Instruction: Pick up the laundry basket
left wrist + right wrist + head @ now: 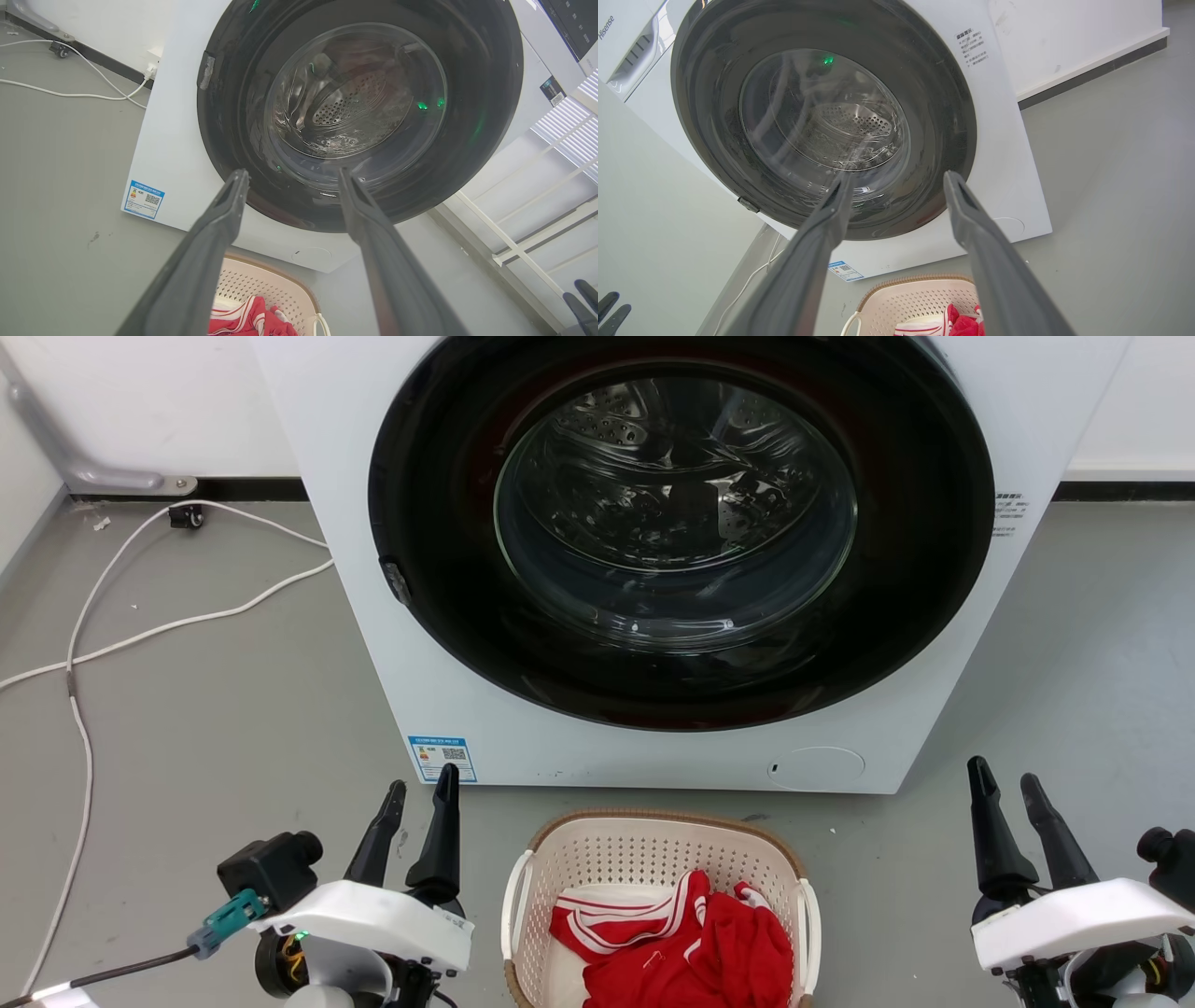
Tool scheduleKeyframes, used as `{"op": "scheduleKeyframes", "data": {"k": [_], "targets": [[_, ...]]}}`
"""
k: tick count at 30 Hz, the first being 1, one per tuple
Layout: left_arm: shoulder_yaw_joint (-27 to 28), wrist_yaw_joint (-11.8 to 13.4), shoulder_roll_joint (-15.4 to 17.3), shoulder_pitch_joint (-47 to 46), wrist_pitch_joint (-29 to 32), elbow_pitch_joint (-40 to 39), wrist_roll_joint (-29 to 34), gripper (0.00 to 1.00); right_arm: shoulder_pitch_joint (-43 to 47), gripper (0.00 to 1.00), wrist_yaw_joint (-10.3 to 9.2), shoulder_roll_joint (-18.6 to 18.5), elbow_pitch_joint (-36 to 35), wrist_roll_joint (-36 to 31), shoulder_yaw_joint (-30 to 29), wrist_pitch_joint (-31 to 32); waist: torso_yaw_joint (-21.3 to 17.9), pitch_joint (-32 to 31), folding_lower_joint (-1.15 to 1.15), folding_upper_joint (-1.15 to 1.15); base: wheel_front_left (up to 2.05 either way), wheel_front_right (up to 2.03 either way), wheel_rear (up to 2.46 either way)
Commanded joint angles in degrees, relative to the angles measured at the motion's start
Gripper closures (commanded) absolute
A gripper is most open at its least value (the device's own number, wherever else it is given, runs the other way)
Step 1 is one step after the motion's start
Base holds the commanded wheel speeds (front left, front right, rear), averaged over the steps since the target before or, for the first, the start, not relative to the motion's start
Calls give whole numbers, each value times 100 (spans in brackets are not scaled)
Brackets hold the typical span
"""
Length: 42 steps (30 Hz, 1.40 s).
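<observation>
**Q:** Where is the basket?

**A:** The cream plastic laundry basket [644, 854] is rounded-rectangular, with perforated walls and a brown woven-look rim. It stands on the smooth grey floor [205, 747] at the bottom centre of the head view. The picture's lower border cuts off its near edge. Its far rim is near the foot of the boxy white washing machine [523, 747], with a narrow strip of floor between them.

**Q:** What is inside it?

**A:** A crumpled red garment with white stripes [691, 943], heaped toward the basket's right side. Two slim white loop handles [510, 896] curve down the basket's left and right walls.

**Q:** And the grippers?

**A:** The left gripper [422, 782] shows at the lower left, near the basket's left handle. Its long, dark, tapered fingers point toward the washer and are spread apart, released. The right gripper [1002, 775] shows at the lower right, farther from the basket, and its fingers are likewise parted and released. Bare floor lies between each gripper and the nearer handle, and the gap is wider on the right.

**Q:** Anything else near the edges?

**A:** The washer's round, glossy black door [439, 523] is closed. Its clear glass bowl shows the perforated steel drum behind it. A thin white cable [140, 635] snakes over the floor at the far left, well apart from the basket.
</observation>
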Motion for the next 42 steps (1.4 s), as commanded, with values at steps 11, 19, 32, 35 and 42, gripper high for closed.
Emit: {"op": "scheduleKeyframes", "data": {"k": [11, 19, 32, 35, 42], "targets": [[-277, 144, 74, -149, -228, -3, 903, 0, 130, 0, 0, -1, -358, -920, 45, 45, 35, -17, 0, 0, 0, 0, 0], [-404, 227, 86, -184, -348, 53, 1380, 0, 215, 0, 0, 1, -491, -1406, 56, 93, 43, -19, 0, 0, 0, 0, 0], [-517, 292, 88, -169, -517, 50, 2025, 0, 340, 0, 0, 4, -687, -2041, 77, 91, 61, -10, 0, 0, 0, 0, 0], [-505, 295, 79, -156, -555, 69, 2144, 0, 361, 0, 0, 5, -718, -2165, 79, 72, 65, -4, 0, 0, 0, 0, 0], [-491, 280, 46, -138, -631, 131, 2350, 0, 376, 0, 0, 7, -681, -2408, 55, -20, 83, 5, 0, 0, 0, 0, 0]]}}
